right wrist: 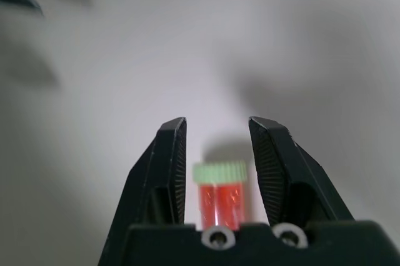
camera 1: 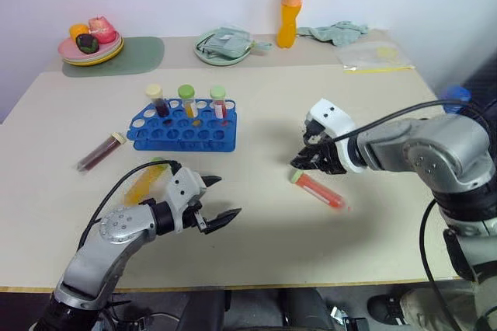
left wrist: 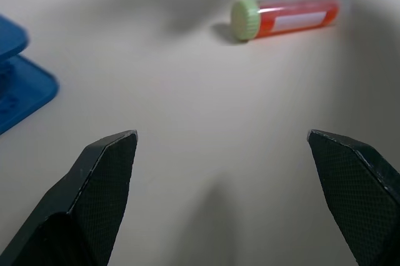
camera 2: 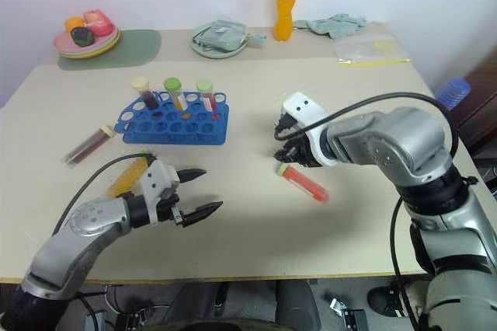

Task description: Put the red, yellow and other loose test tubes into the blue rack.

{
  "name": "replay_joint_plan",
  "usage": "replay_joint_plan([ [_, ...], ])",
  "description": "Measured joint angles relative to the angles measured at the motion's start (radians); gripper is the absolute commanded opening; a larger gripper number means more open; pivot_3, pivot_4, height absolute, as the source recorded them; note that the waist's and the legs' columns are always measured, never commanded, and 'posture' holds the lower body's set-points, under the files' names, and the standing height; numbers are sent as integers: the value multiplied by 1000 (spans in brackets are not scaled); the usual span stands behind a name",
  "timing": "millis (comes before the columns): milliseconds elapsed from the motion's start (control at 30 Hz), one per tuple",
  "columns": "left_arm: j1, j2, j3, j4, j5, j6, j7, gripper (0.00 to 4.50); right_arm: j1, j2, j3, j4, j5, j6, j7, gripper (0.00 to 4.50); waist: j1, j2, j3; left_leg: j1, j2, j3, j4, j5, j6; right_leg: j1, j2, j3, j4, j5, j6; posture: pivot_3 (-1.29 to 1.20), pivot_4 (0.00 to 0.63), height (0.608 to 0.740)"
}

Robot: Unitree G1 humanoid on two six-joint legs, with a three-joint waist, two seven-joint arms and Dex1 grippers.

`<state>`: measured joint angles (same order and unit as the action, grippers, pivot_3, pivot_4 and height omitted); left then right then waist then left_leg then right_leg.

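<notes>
r end effector (camera 1: 304,162) sits over the capped end of the red tube (camera 1: 320,189), which lies flat on the desk (camera 1: 373,106) well right of the blue rack (camera 1: 183,125). in the r wrist view the fingers (right wrist: 164,172) bracket the green cap w/ a sliver of gap each side, but they're only partly closed above it, not around it yet.

to do it well, i'd judge: finish closing just below the cap, not on it, so the tube doesn't pivot; lift straight, let it hang vertical, then carry to a free hole, since 3 capped tubes already stand in the rack's back row.

l end effector (camera 1: 219,196) is wide open, empty, low over the desk. the yellow tube (camera 1: 146,182) lies beside that arm; the maroon tube (camera 1: 101,152) lies left of the rack.
</notes>
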<state>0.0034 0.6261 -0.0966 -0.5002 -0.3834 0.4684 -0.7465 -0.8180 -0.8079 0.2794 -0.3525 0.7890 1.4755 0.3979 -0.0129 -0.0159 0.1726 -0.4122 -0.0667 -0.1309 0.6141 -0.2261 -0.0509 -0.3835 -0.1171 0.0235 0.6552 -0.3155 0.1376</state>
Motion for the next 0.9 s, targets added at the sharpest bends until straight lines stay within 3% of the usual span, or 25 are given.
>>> replay_joint_plan([
  [300, -38, 4, -38, -7, -1, 9, -62, 4500, -13, -26, 63, -69, -13, 115, 80, 1731, -1, 0, 0, 0, 1, 0, 0, 0, 0, -1, 0, 0, 0, 0, 0, 0, 150, 740],
  [900, -37, -11, -48, -27, -10, 26, -49, 4500, -3, -29, 165, -14, -173, 80, 119, 1731, -1, 0, 0, 0, 0, 0, -1, 0, 0, -1, 0, 0, 0, 0, 0, 0, 150, 740],
])
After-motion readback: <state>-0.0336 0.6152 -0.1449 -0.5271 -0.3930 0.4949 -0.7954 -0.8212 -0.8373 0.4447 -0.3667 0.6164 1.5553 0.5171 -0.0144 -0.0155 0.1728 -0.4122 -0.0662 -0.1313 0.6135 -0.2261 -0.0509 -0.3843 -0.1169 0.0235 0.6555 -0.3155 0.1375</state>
